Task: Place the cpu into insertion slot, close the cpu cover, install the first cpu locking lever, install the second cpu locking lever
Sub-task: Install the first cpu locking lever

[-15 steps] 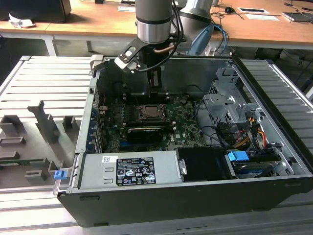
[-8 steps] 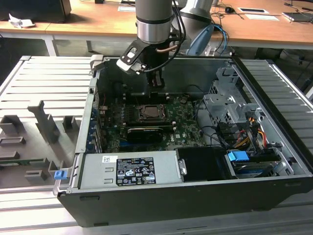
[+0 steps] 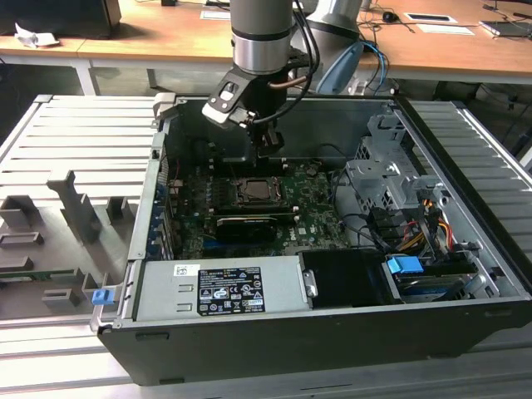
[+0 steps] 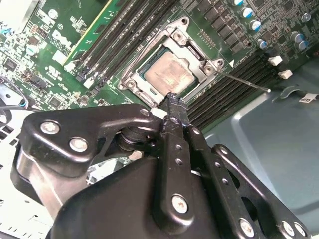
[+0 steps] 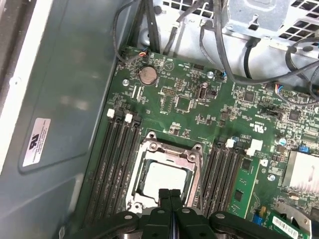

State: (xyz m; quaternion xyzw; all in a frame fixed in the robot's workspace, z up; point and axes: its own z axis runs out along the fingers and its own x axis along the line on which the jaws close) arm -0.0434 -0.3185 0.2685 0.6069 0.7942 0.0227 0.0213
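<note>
The claw (image 3: 267, 156) hung inside the open computer case (image 3: 332, 353), which lay on a grey ribbed surface (image 3: 75, 141). In both wrist views the claw (image 4: 174, 99) (image 5: 170, 193) had its two fingers pressed flat together with nothing between them. Its tip was over the near edge of the insertion slot (image 3: 264, 193); whether it touched the metal there could not be told.

The cpu (image 4: 169, 73) (image 5: 164, 180) sat flat in that slot on the green motherboard (image 5: 189, 104), its beige metal top facing up. The cpu cover (image 4: 197, 52) (image 5: 169, 154) lay down around it, and the chip showed through its square window. In the second wrist view a thin metal lever (image 4: 244, 82) ran out from one corner of the slot and slanted across the memory slots (image 4: 234, 94).

Memory slots (image 5: 117, 149) flanked the socket on both sides, and a coin battery (image 5: 146, 74) sat farther up the board. In the exterior view a long black card (image 3: 247, 224) lay just in front of the slot, and a power supply (image 3: 220, 287) with a label filled the case's near corner on the exterior view's left.
</note>
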